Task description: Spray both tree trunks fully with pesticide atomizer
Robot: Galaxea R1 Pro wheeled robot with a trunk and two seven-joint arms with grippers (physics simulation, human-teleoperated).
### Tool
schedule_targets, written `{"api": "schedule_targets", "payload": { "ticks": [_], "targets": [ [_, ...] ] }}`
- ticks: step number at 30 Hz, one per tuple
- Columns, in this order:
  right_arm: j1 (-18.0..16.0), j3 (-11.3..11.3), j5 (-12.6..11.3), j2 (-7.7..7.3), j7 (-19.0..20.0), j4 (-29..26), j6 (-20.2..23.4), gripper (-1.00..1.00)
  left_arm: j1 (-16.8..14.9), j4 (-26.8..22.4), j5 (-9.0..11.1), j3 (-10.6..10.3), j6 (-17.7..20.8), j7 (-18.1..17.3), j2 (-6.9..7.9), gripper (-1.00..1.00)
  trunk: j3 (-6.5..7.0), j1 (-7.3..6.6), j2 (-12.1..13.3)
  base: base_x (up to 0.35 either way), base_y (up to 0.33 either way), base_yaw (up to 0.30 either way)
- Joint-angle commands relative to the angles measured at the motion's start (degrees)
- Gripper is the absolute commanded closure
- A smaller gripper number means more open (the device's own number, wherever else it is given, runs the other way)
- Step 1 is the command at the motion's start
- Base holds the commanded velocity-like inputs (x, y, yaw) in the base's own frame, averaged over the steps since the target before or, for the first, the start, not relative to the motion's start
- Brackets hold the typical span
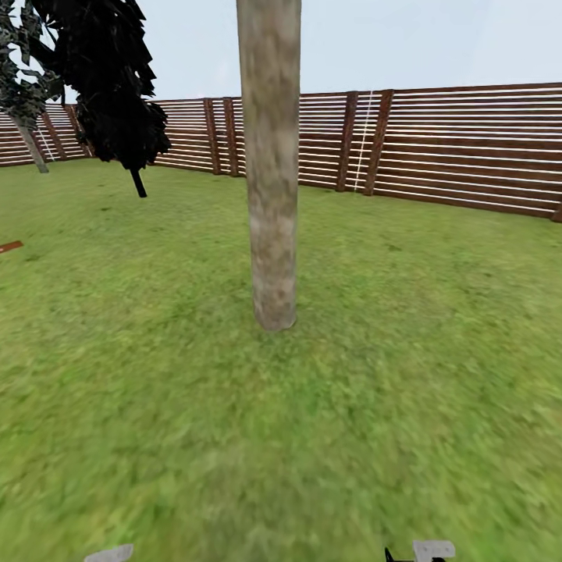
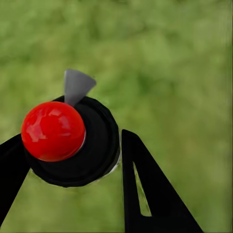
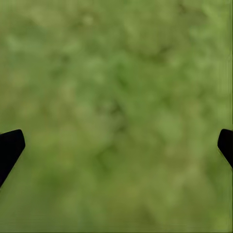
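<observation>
We saw the thick mottled beige-grey tree trunk (image 1: 270, 164) standing upright on the green lawn (image 1: 156, 406) ahead. Our left gripper (image 2: 73, 160) had its jaws clenched around the black, red-capped pesticide atomizer (image 2: 73, 141); our right gripper (image 3: 116, 145) hung released over grass.

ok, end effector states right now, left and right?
Left end effector: closed on the pesticide atomizer, seen from above its red cap.
Right end effector: open, fingers spread wide over the grass, holding nothing.
</observation>
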Motion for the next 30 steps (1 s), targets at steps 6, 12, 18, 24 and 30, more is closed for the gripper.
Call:
{"api": "schedule_targets", "payload": {
  "ticks": [6, 12, 18, 24, 30],
  "targets": [
    [0.0, -0.5, 0.6, -0.02, -0.1, 0.1, -0.2, -1.00, 0.0, 0.0, 0.5, -0.2, -0.2, 0.0, 0.01, 1.00, -0.05, 0.03, 0.0, 0.341, 0.000, 0.000],
    [0.0, -0.5, 0.6, -0.02, -0.1, 0.1, -0.2, -1.00, 0.0, 0.0, 0.5, -0.2, -0.2, 0.0, 0.01, 1.00, -0.05, 0.03, 0.0, 0.341, 0.000, 0.000],
    [0.0, -0.5, 0.6, -0.02, -0.1, 0.1, -0.2, -1.00, 0.0, 0.0, 0.5, -0.2, -0.2, 0.0, 0.01, 1.00, -0.05, 0.03, 0.0, 0.341, 0.000, 0.000],
    [0.0, -0.5, 0.6, -0.02, -0.1, 0.1, -0.2, -1.00, 0.0, 0.0, 0.5, -0.2, -0.2, 0.0, 0.01, 1.00, -0.05, 0.03, 0.0, 0.341, 0.000, 0.000],
    [0.0, -0.5, 0.6, -0.02, -0.1, 0.1, -0.2, -1.00, 0.0, 0.0, 0.5, -0.2, -0.2, 0.0, 0.01, 1.00, 0.15, 0.03, 0.0, 0.341, 0.000, 0.000]
  ]
}}
